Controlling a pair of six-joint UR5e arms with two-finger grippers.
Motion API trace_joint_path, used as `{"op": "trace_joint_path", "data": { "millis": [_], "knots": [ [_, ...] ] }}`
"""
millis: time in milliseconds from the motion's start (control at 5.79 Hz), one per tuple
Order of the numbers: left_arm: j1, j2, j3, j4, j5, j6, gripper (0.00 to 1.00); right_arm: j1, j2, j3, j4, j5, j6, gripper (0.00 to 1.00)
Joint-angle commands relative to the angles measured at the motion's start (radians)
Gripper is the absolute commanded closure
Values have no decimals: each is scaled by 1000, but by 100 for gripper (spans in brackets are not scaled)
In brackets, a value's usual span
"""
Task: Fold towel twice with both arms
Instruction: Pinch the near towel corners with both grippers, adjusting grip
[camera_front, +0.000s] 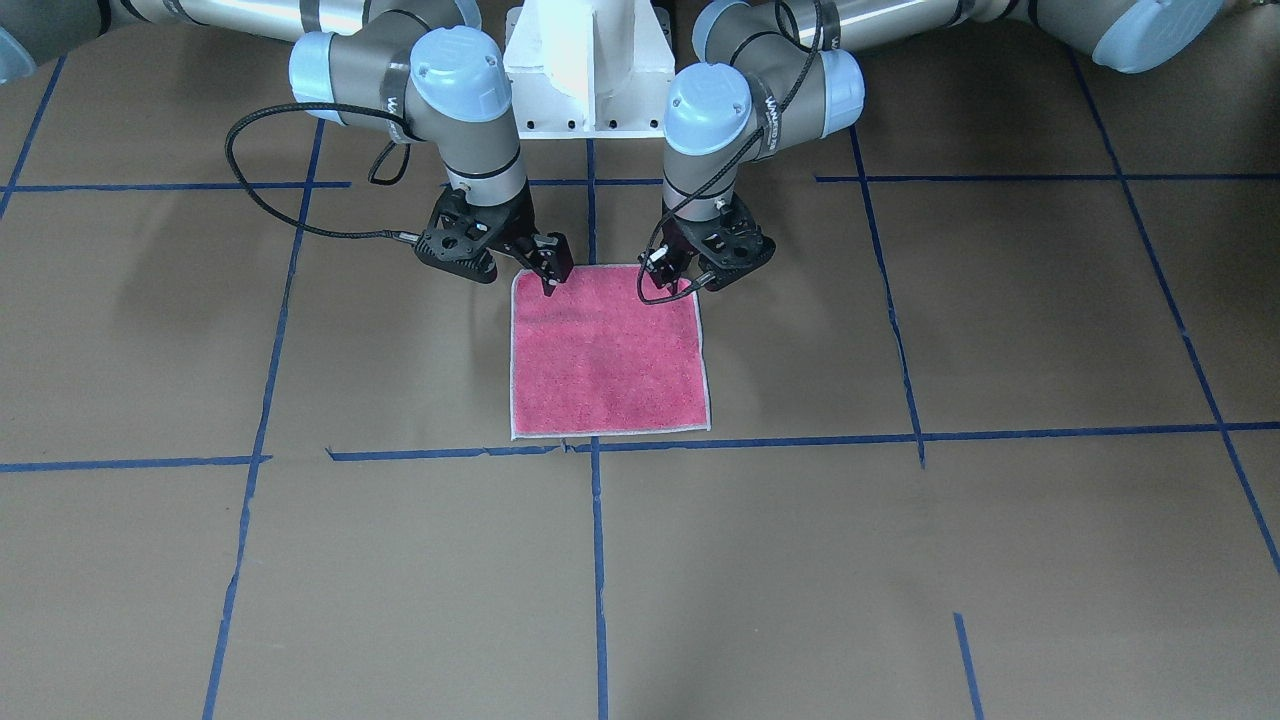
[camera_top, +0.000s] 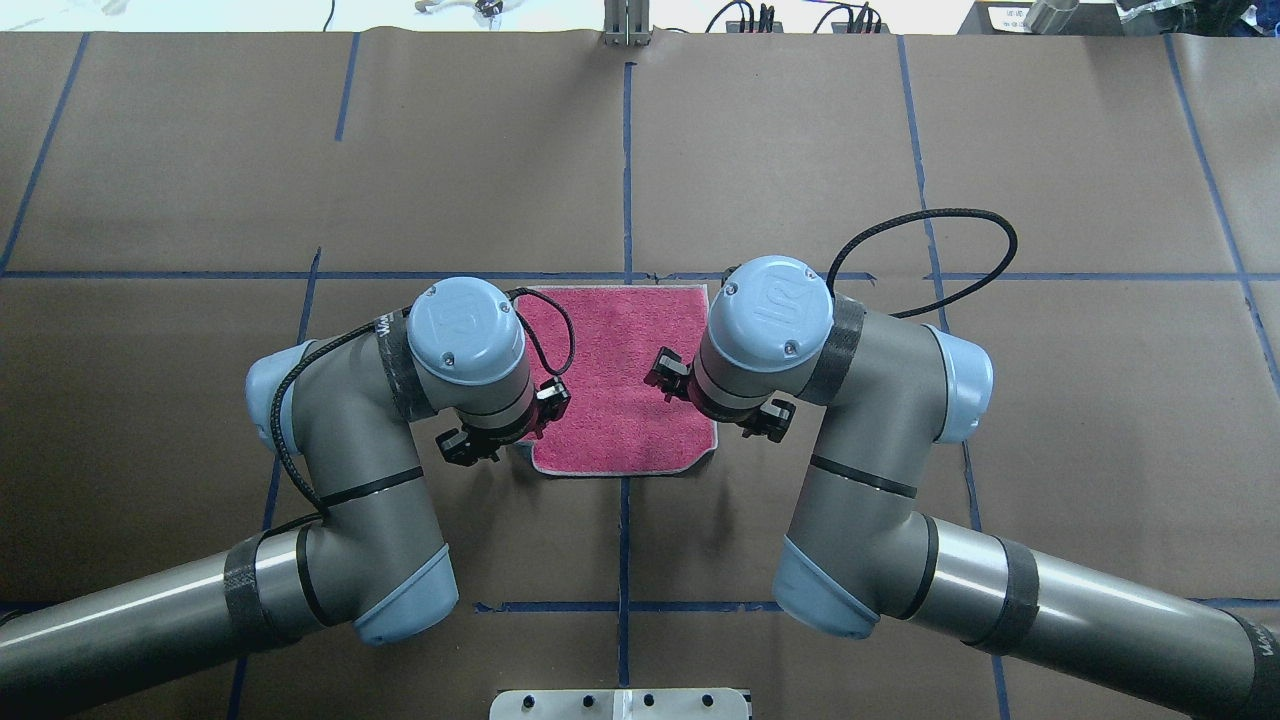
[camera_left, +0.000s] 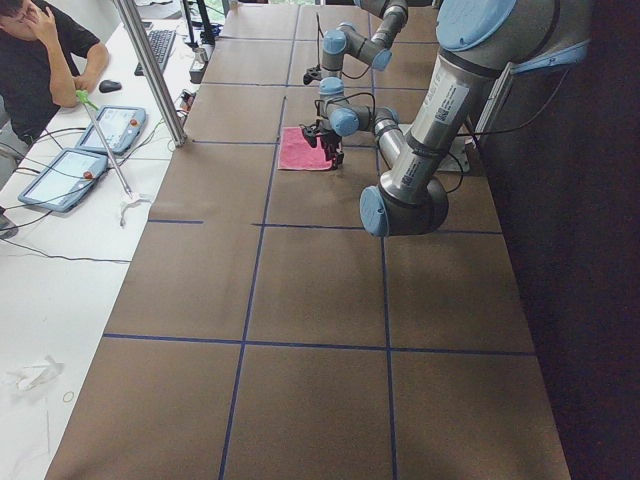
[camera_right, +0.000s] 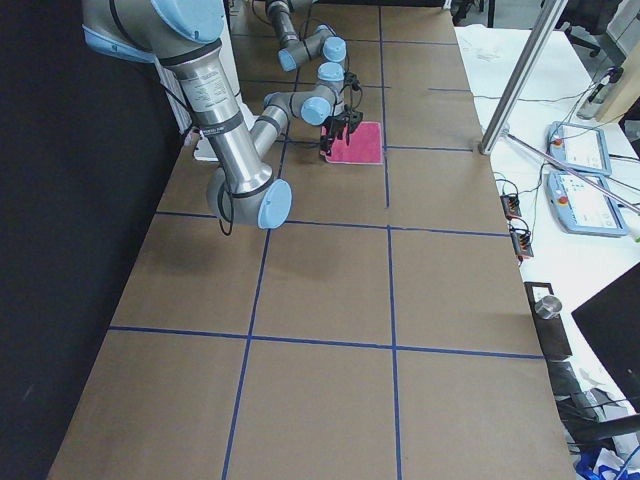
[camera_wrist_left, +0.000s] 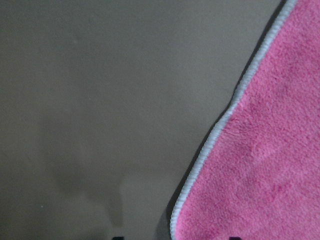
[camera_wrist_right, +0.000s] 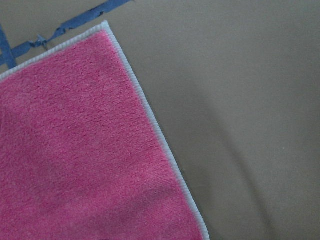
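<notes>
Seemingly on towel (camera_front: 610, 360): left fingers (camera_front: 668, 272).

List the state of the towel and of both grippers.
towel, spread flat, unfolded, pink face up.
left gripper, open, low over a towel corner on the robot's side, holding nothing.
right gripper, low over the other robot-side corner; open.

The towel (camera_front: 605, 360) is fuzzy terry cloth, stitched at the edge, on matt brown paper (camera_front: 900, 560).
</notes>
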Motion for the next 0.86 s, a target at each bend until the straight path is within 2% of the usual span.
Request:
{"op": "trace_joint_path", "data": {
  "millis": [0, 346, 518, 691],
  "knots": [
    [0, -3, -7, 1, 0, -3, 41, 0, 1, 3, 0, 0, 3, 0],
    [4, -2, -8, 1, 0, -7, 43, 0, 1, 3, 0, 0, 3, 0],
    [7, -2, -7, 1, 0, -11, 55, 0, 3, 5, 0, 0, 3, 0],
    [17, 0, -5, 1, 2, -13, 55, 0, 3, 5, 0, 0, 5, 0]
  ]
}}
